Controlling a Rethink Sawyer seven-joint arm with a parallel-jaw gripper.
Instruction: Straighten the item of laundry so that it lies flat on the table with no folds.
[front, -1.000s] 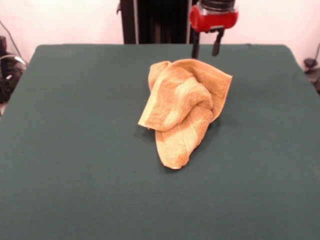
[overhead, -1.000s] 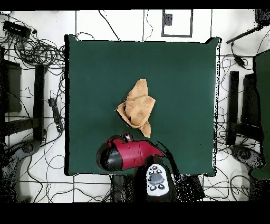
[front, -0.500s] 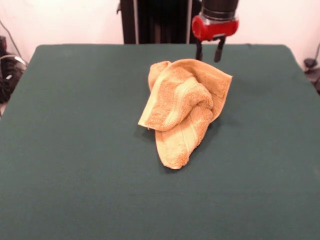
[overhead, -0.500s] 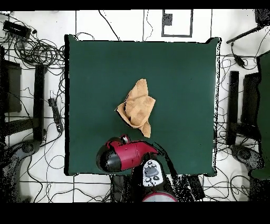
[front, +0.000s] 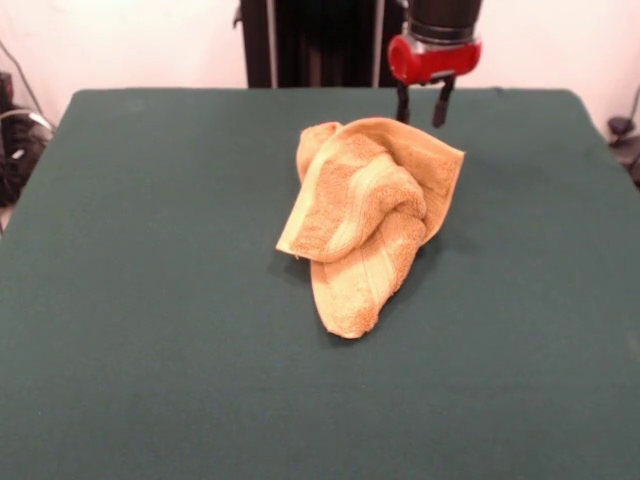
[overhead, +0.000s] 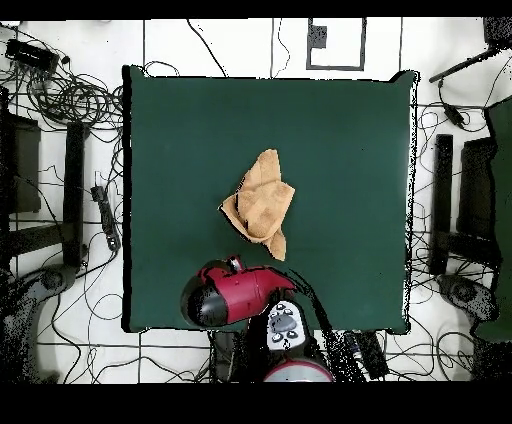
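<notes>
Front view: a towel (front: 367, 215) lies bunched up on the green worktop (front: 150, 300).
Writing: no brand, label or words can be read on anything in either view.
Towel place: it sits near the middle of the worktop, a bit toward the far side in the front view.
Towel shape: crumpled, with thick folds rolled over each other; one end pokes out toward the camera and a flat flap sticks out on the right.
Towel look: golden-orange, with paler woven bands across the folds.
Pincer (front: 421, 108): it hangs from a red and black arm (front: 436, 40), just behind the towel's far right edge.
Pincer state: its two dark fingers (front: 441, 104) hang apart with a gap between them, and nothing is in them.
Touching: the tips do not touch the towel.
Overhead view: the towel (overhead: 262, 205) shows as a small lump on the wide worktop (overhead: 350, 150), and the red arm (overhead: 235, 292) sits just below it.
Around the worktop: many black cables (overhead: 70, 95) lie on the white floor (overhead: 240, 45), with dark stands (overhead: 440, 205) at both sides.
In the way: nothing lies on the worktop beside the towel.
</notes>
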